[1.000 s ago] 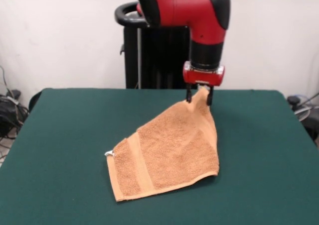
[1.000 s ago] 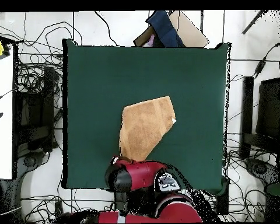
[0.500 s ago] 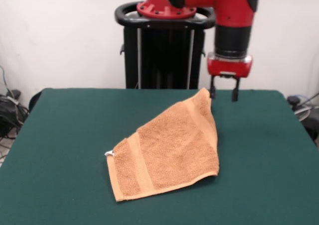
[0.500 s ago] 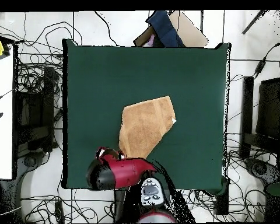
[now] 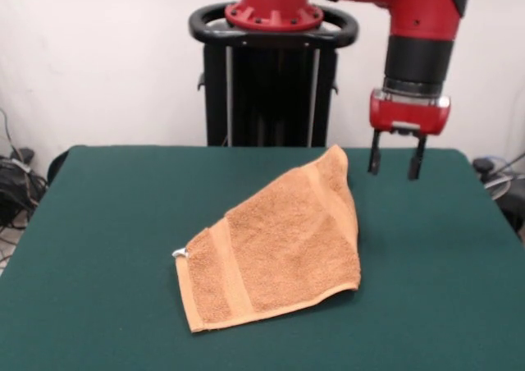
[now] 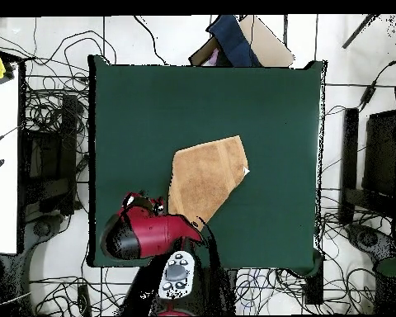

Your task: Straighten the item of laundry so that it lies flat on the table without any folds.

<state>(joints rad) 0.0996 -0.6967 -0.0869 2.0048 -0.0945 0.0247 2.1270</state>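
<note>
Towel: the orange-tan towel (image 5: 283,244) lay on the green bench (image 5: 98,223) near its middle, not spread square; it formed an irregular wedge, wide at the camera-side hem in the front view and narrowing to a point toward the robot.
Fold: one part appeared doubled over, so the outline had slanted edges instead of four straight sides.
Band and label: a woven band ran near the wide hem, and a small white label (image 5: 180,254) stuck out at the hem's corner.
End effector: the end effector (image 5: 395,171) hung above the bench just beside the towel's pointed tip, apart from it; its two dark fingers (image 5: 375,159) were spread with bare gap between them, grasping nothing.
Front view only: it showed the finger spread, the raised tip of the towel, and the black pedestal (image 5: 271,75) behind the bench.
Overhead view only: it showed most of the towel (image 6: 205,182) in outline, offset toward the robot's edge of the bench (image 6: 135,107), with the red arm (image 6: 148,235) covering the end effector and overlapping the bench edge and the towel's narrow end.
Surroundings: cables lay on the floor around the bench in the overhead view.
</note>
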